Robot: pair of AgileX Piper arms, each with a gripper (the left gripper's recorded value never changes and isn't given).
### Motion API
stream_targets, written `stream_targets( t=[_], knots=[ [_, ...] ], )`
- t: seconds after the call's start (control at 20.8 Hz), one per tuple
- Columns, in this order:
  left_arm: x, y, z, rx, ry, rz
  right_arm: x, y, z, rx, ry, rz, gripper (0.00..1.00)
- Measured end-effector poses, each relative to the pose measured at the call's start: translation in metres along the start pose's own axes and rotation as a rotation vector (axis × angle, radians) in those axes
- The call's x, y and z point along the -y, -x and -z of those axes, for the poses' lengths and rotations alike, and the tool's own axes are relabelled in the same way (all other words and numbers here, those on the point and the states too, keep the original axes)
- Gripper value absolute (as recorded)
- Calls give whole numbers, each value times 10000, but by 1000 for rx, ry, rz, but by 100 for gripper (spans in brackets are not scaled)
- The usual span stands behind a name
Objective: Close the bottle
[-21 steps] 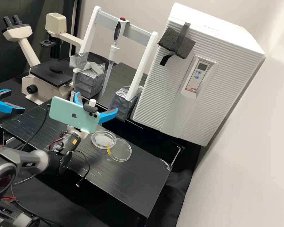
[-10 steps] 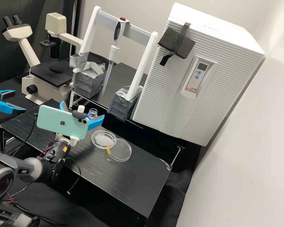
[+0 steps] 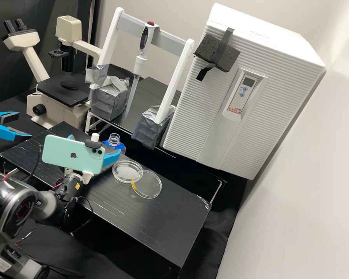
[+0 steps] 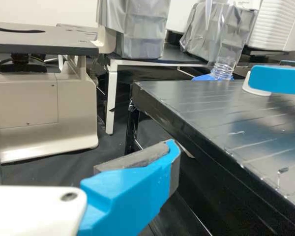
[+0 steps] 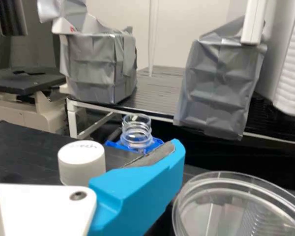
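Bottle [image 3: 113, 138] was seen uncapped and upright by the bench's [image 3: 155, 217] far edge, its white cap [image 5: 81, 160] yet to be fitted and found nearby at the right gripper [image 5: 137, 169], whose hold could not be told.

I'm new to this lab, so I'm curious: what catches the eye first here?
A big white ribbed cabinet stands at the right of the bench. Left of it, a mint-green phone rides on the arm of the right gripper, beside a small open bottle at the far edge of the low black table.
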Motion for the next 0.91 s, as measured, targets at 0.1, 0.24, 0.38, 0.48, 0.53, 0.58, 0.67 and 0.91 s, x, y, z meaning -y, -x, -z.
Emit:
stream_targets(
  t=[0.1,0.24,0.38,0.48,0.53,0.58,0.67,0.91],
  knots=[
    [0,0,0,0,0,0,15,-13,-18,11,5,0,100],
    [0,0,0,0,0,0,41,-56,-5,0,10,10,100],
    [-3,1,-2,0,-1,-1,50,-92,14,-4,36,9,100],
    [-12,4,-7,2,-4,-5,56,-106,41,-13,48,9,100],
    [-23,8,-13,3,-7,-10,63,-113,55,-16,62,11,100],
    [-27,9,-15,4,-8,-12,69,-117,65,-18,73,11,0],
    [-23,12,-16,3,-7,-11,71,-130,85,-20,89,7,0],
    [-23,12,-16,3,-7,-11,70,-131,85,-12,93,-2,0]
  ],
)
